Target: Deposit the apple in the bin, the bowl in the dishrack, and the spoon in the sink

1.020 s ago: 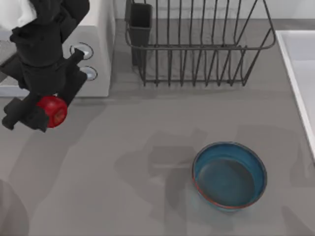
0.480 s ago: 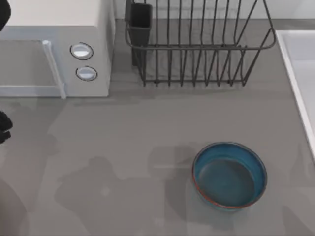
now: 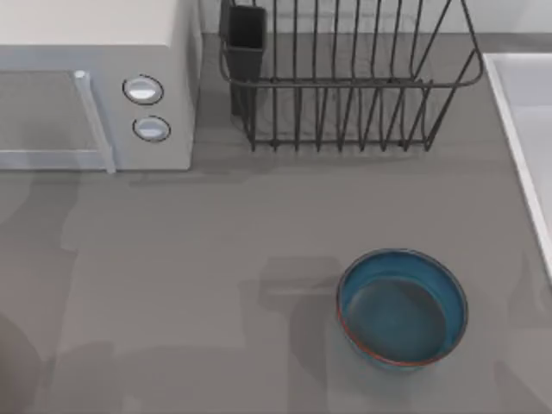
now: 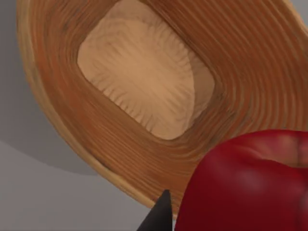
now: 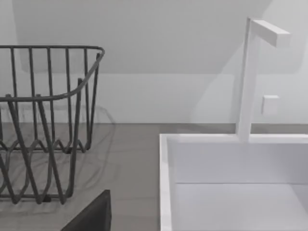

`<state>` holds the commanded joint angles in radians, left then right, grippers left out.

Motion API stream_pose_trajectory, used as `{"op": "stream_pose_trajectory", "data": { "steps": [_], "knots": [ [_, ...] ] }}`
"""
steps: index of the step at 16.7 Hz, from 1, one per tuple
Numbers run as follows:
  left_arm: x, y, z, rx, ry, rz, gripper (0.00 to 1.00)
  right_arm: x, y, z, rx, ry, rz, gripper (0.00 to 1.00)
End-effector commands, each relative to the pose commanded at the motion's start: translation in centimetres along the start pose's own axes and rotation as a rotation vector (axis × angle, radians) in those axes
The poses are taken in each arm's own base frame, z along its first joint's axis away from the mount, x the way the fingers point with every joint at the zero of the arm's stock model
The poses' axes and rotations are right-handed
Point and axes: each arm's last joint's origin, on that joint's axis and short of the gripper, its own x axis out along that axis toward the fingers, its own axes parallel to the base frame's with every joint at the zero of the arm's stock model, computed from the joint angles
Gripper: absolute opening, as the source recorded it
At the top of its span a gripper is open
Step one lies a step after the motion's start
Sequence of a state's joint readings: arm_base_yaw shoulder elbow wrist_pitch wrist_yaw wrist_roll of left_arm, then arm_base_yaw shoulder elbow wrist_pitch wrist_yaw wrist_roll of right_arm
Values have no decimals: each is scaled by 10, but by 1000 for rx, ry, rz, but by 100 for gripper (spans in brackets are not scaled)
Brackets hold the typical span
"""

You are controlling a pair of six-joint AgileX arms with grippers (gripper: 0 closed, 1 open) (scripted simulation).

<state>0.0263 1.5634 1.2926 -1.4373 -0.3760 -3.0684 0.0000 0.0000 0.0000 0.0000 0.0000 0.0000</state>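
In the left wrist view the glossy red apple (image 4: 245, 180) sits close to the lens above a woven wooden bin (image 4: 144, 96) with a pale ribbed floor; a dark fingertip (image 4: 159, 216) of the left claw shows beside the fruit, grip not discernible. On the grey tabletop (image 3: 198, 285) stand a boxy white microwave (image 3: 95, 86), the wire dishrack (image 3: 345, 78), the round blue-glazed bowl (image 3: 402, 308) — upright, near the rack — and the white-rimmed sink (image 3: 517, 129). The right claw's state I cannot tell.
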Motion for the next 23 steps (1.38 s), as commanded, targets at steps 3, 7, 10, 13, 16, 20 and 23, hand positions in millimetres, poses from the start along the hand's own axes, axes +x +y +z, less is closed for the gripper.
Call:
{"op": "stream_pose_trajectory", "data": {
  "steps": [3,7,10,13,16,20,23],
  "knots": [
    [2,-4,3,-72,-13,-10,0,0,0,0,0,0,0,100],
    [2,-4,3,-72,-13,-10,0,0,0,0,0,0,0,100],
    [5,-2,2,-60,-11,-11,0,0,0,0,0,0,0,100],
    [29,-2,1,-63,-10,-9,0,0,0,0,0,0,0,100],
    [60,0,2,-71,-7,-10,0,0,0,0,0,0,0,100],
    [72,1,5,-72,-13,-10,0,0,0,0,0,0,0,100],
    [72,1,5,-72,-13,-10,8,0,0,0,0,0,0,100]
  ]
}}
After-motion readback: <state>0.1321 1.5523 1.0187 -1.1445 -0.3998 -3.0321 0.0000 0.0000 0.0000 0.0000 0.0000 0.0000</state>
